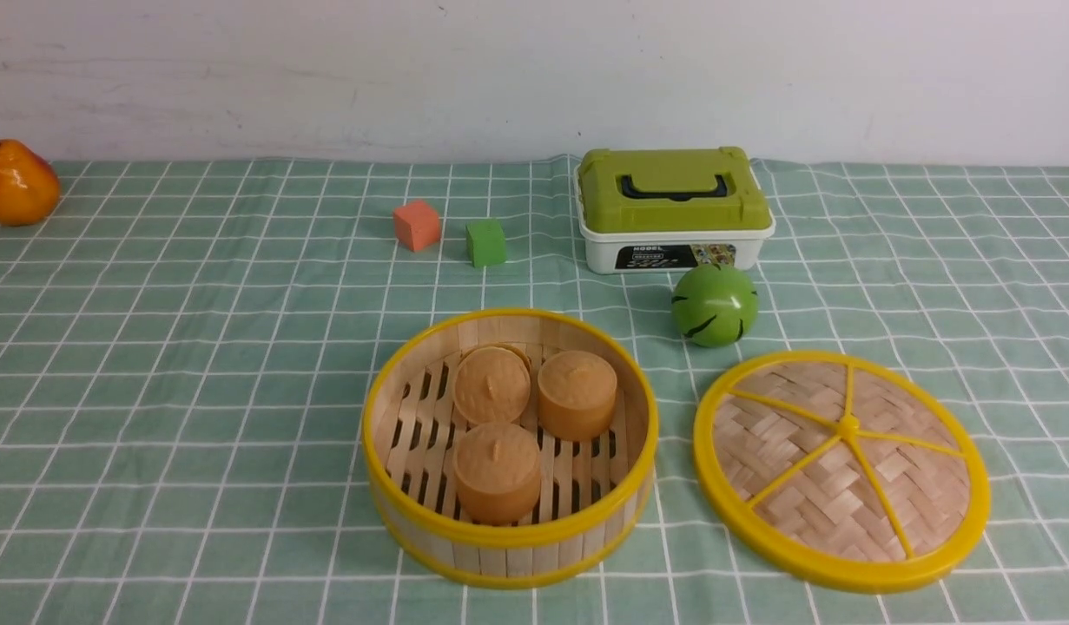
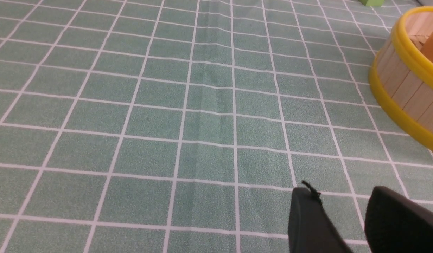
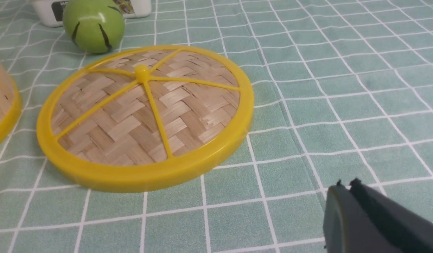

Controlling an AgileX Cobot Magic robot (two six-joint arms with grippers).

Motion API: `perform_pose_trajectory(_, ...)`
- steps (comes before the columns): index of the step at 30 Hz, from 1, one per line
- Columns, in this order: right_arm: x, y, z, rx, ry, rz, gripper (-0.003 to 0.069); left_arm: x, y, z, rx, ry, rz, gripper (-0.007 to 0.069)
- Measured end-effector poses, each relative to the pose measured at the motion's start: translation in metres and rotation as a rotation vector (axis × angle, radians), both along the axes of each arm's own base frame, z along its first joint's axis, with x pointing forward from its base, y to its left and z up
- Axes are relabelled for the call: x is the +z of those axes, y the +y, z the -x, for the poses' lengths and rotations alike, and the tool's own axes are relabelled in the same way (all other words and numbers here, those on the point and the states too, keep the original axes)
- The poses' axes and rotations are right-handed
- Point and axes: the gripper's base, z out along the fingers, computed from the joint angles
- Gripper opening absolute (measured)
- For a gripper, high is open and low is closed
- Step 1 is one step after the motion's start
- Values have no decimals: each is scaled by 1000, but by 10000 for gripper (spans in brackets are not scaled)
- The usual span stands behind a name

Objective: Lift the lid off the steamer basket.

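The lid (image 1: 841, 469), woven bamboo with a yellow rim and spokes, lies flat on the cloth to the right of the steamer basket (image 1: 510, 538). It also shows in the right wrist view (image 3: 146, 116). The basket stands open with three tan buns (image 1: 534, 425) inside; its wall shows in the left wrist view (image 2: 406, 88). My left gripper (image 2: 343, 196) is open and empty, over bare cloth left of the basket. My right gripper (image 3: 346, 186) is shut and empty, over the cloth near the lid. Neither gripper shows in the front view.
A green ball (image 1: 715, 304) sits behind the lid. A white box with a green top (image 1: 673, 208) stands behind it. An orange cube (image 1: 416, 225) and a green cube (image 1: 485, 242) lie at the back middle. A pear (image 1: 15, 182) is far left.
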Motion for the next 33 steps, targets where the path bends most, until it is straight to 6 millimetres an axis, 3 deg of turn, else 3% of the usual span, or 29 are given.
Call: perform_pose_trajectory(33,0,3,0,54,0,2,15,0,0,0,0,0,0,239)
